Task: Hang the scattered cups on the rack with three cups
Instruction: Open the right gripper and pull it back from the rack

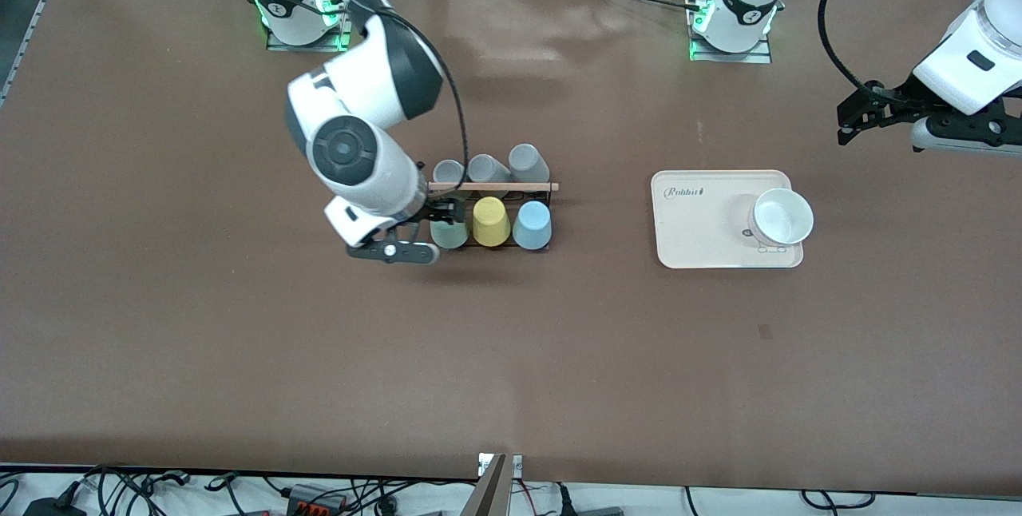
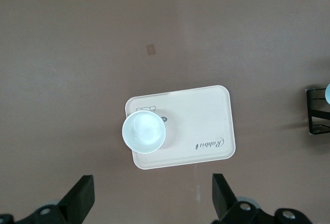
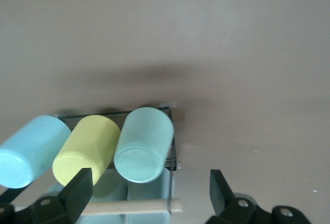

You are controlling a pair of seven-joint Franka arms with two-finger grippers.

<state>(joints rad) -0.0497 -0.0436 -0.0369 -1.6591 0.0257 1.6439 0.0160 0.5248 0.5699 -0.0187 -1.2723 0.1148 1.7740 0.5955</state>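
Near the middle of the brown counter (image 1: pixel 239 324), toward the right arm's end, stands the rack (image 1: pixel 493 187), a black wire frame with a light wooden rod across its top. On the row nearer the front camera hang three cups bottom-up: the mint green cup (image 1: pixel 449 232) at the right arm's end, the yellow cup (image 1: pixel 490 221) in the middle, and the light blue cup (image 1: pixel 532 225) at the other end. The three sit just beside one another, tilted on their pegs. On the row farther from the front camera hang three grey cups (image 1: pixel 487 168).

The right gripper (image 1: pixel 441 212) is right at the mint green cup's end of the rack, its jaws spread apart and holding nothing; in the right wrist view the two fingers (image 3: pixel 77 190) stand wide on either side, with the mint green cup (image 3: pixel 143 144), the yellow cup (image 3: pixel 86 148) and the light blue cup (image 3: pixel 30 150) in a row past them.

Toward the left arm's end lies a beige tray (image 1: pixel 695 228) with a white bowl (image 1: pixel 782 216) on it. The left gripper (image 1: pixel 850 121) waits up over the counter at that end, jaws apart and empty; its wrist view looks down on the tray (image 2: pixel 206 115) and bowl (image 2: pixel 144 132)
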